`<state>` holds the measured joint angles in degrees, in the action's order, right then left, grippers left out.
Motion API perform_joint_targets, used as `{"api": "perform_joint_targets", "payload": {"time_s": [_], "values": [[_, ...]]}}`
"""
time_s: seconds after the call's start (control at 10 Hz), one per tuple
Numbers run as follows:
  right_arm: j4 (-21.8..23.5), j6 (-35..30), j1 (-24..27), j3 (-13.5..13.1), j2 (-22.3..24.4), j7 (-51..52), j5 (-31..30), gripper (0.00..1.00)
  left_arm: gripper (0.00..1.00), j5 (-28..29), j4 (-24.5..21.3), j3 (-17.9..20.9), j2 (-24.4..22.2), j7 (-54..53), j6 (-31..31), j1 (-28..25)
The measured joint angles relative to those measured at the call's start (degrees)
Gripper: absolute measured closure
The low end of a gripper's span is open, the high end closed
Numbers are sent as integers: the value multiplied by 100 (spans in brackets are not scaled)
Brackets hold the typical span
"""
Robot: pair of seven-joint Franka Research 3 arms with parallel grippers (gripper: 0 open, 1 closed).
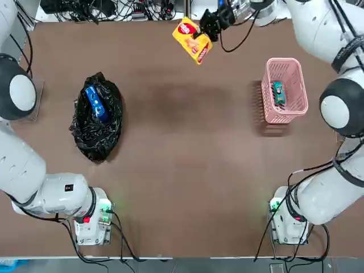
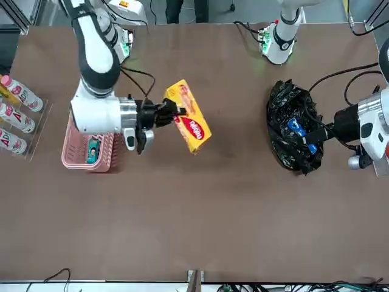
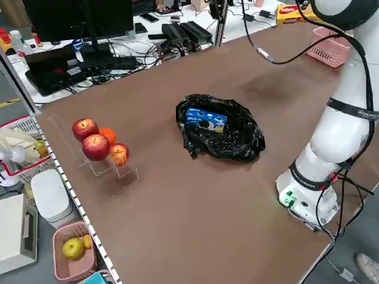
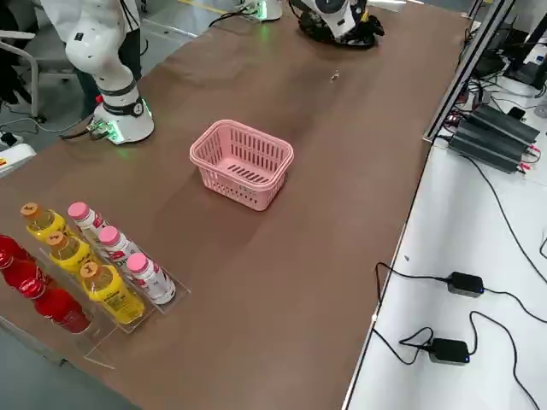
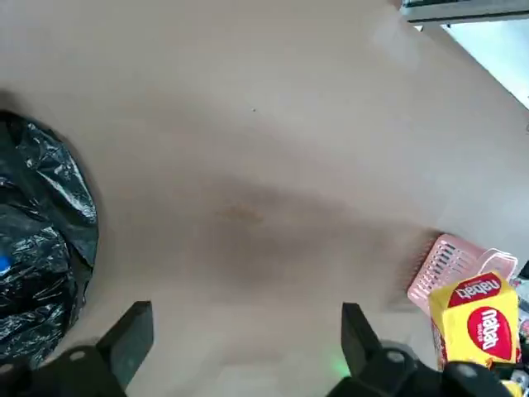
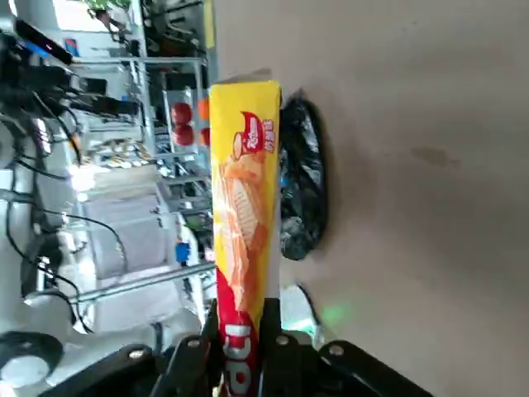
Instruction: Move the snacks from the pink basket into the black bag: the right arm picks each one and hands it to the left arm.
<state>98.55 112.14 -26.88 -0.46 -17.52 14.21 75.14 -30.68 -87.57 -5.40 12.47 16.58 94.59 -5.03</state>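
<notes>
Here the right gripper point(image 2: 173, 112) fingers clamp the yellow box point(image 2: 188, 125) mid-frame; left gripper point(image 5: 248, 347) fingers stand wide apart, empty. The overhead and front views show the teal box point(image 1: 278, 92) in the basket point(image 1: 284, 71).

The top view looks straight down on the tabletop point(image 1: 187, 170), arm bases along its lower edge. The front view faces the robot from across it, so sides are mirrored; both share the black bag point(image 1: 96, 116) and pink basket point(image 1: 284, 91). The left side view looks down diagonally from a raised spot, close to the bag. The right side view does the same from the opposite flank, nearest the basket. Each wrist view sits close behind its own claw, and both catch the yellow flat box point(image 6: 244, 248).
</notes>
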Motion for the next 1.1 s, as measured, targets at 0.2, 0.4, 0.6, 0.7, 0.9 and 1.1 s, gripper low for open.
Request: {"api": "perform_joint_targets", "payload": {"time_s": [0.2, 0.4, 0.6, 0.7, 0.9, 1.1], "values": [[-77, 491, -266, -2, -114, -57, 759, 78, 0, -392, -174, -1, -8, -129, 90, -84], [-241, 1222, -675, 0, -241, -95, 1594, 78, 0, -913, -560, -39, -29, -368, 353, -70], [-581, 1983, -1130, 1, -491, -125, 2360, 78, 0, -1217, -773, -274, -58, -403, 657, -45], [-779, 2320, -1327, 1, -636, -134, 2682, 78, 0, -1378, -893, -482, -134, -403, 875, -34], [-1091, 2964, -1672, 1, -887, -146, 3247, 79, 0, -1554, -1113, -643, -384, -397, 1020, 1], [-1302, 3234, -1819, 0, -1039, -194, 3385, 79, 1, -1617, -1214, -784, -480, -398, 1153, -1]]}}
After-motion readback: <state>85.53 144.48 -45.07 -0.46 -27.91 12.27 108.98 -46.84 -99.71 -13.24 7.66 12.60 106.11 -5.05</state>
